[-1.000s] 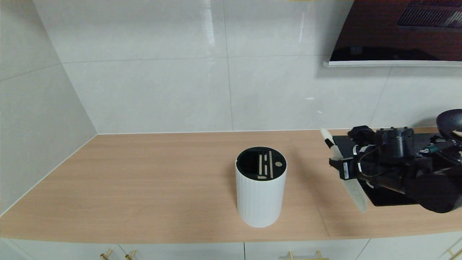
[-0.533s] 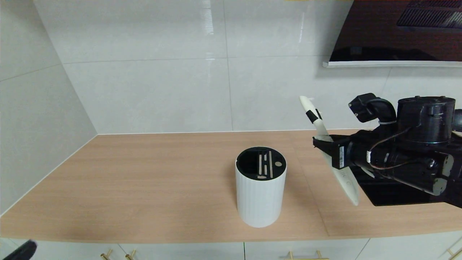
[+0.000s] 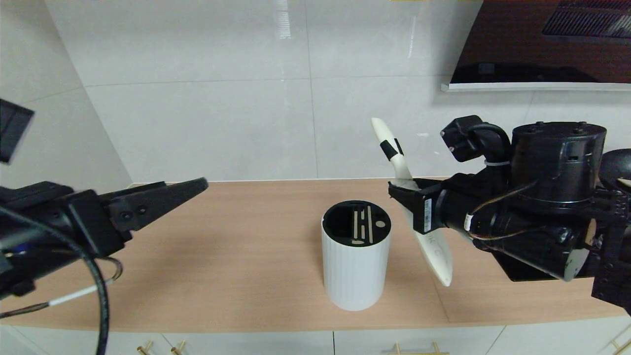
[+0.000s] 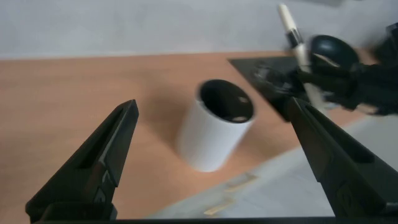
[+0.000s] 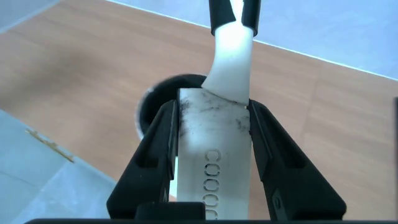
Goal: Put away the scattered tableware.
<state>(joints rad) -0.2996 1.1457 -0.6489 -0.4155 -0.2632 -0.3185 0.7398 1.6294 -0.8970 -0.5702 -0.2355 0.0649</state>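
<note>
Right wrist view has my right gripper (image 5: 213,117) clamped on the flat of a white knife (image 5: 215,163), one black finger on each side of the blade near where it meets the handle. The handle, pale with a black band, sticks out past my fingertips and up toward the wall. The blade slants back under my wrist with its tip pointing down at the counter. The knife is tilted, not upright, and touches nothing but my fingers.

Just past my fingertips and lower sits the white cylindrical holder (image 3: 356,261), standing upright, its black slotted top facing up. From the head view it is immediately to the left of this gripper. The blade hangs close beside its wall but apart from it.

Farther left, beyond the holder, my left gripper (image 4: 211,109) hangs above the countertop (image 3: 236,256) with its fingers spread wide and nothing between them. They point toward the holder, which is well apart from them.

Under my right arm lies a black cooktop (image 3: 522,270) set into the wood. Behind everything is the pale tiled wall (image 3: 222,123), with a dark range hood (image 3: 542,44) above my right arm.
</note>
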